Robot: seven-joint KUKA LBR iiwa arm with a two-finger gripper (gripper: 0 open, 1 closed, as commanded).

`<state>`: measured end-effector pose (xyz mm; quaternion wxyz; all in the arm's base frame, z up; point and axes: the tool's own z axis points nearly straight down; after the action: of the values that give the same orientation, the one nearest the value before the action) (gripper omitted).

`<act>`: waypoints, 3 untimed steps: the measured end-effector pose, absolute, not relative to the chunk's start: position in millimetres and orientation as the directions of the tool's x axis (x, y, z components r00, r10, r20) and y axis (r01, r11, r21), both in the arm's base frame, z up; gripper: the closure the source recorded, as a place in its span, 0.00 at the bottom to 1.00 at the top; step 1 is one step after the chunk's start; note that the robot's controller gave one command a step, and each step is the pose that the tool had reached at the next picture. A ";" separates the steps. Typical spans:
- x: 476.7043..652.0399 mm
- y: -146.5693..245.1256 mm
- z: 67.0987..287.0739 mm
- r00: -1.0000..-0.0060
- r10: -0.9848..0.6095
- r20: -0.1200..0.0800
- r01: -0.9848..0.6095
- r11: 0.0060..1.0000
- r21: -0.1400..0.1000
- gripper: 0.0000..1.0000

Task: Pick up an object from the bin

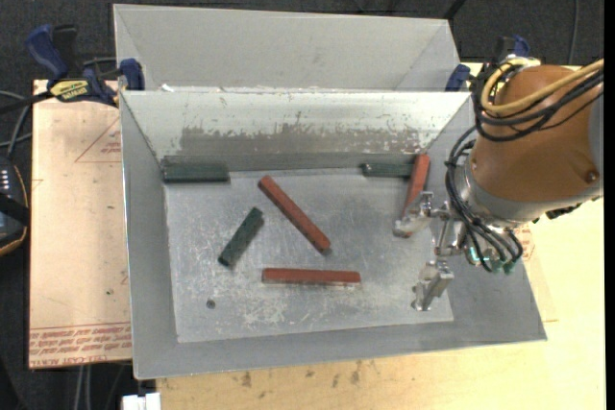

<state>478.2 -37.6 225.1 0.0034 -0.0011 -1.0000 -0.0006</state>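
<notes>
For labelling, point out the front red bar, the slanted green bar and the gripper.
front red bar (310,277): camera view, its middle
slanted green bar (240,237): camera view, its middle
gripper (420,259): camera view, between fingertips

Free floor is left at the front left of the bin. The middle is blocked by a diagonal red-brown bar, a level red-brown bar and a dark green bar; the right side is taken by the tool.
</notes>
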 end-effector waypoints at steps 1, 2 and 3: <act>479.7 -37.4 228.3 -1.000 0.000 0.000 0.000 1.000 0.000 0.00; 492.4 -22.0 175.4 -0.999 -0.042 -0.008 -0.042 0.999 0.000 0.00; 499.9 11.0 79.7 -0.999 -0.043 -0.015 -0.043 0.999 0.002 1.00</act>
<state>499.9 11.0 79.7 -0.0075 0.0213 -0.9997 -0.0011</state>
